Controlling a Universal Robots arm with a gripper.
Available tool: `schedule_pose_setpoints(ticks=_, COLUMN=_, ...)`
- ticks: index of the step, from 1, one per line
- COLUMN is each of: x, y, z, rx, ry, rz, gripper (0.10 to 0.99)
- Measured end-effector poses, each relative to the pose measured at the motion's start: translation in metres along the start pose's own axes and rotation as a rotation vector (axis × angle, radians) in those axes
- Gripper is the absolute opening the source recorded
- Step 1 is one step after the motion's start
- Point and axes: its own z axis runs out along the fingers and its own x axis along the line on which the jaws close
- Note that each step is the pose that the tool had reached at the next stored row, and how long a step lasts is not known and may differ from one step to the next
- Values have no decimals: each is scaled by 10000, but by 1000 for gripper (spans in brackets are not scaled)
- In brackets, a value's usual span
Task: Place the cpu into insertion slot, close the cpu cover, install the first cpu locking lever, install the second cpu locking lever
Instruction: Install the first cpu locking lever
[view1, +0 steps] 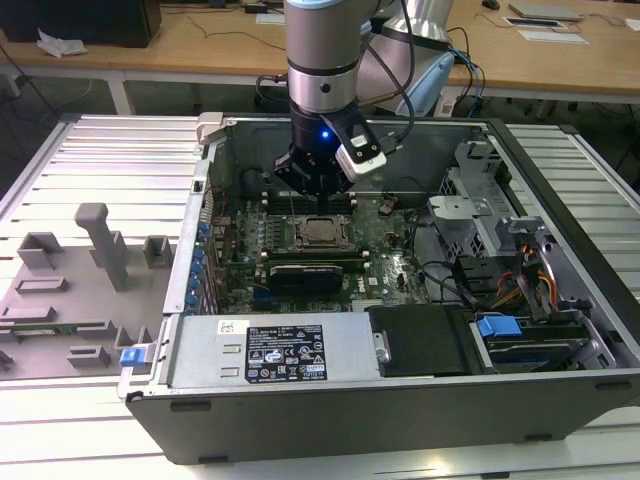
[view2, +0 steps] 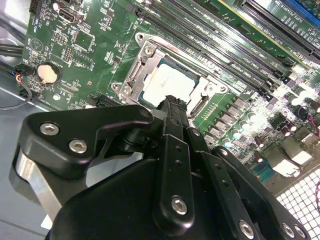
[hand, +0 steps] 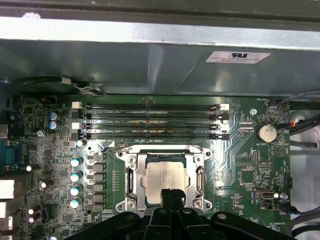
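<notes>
Cpu (hand: 165, 176) seated flat in insertion slot (hand: 200, 176) on the green motherboard (hand: 240, 165), pale top showing through the window of the cpu cover (hand: 165, 158), which lies down around it. Over 1 edge of the chip: gripper (hand: 170, 194), 2 fingers pressed together, nothing between them, tips at the cpu's rim in both wrist views. Contact or a slight gap: cannot tell.

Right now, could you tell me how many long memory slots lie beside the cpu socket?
4 memory slots, side by side between the insertion slot and the case wall; none seems hidden.
</notes>
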Motion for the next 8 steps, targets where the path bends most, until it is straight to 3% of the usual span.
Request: schedule_pose_setpoints(ticks=8, x=128, y=0, z=-9, rx=1, ry=0, rz=5, gripper=106)
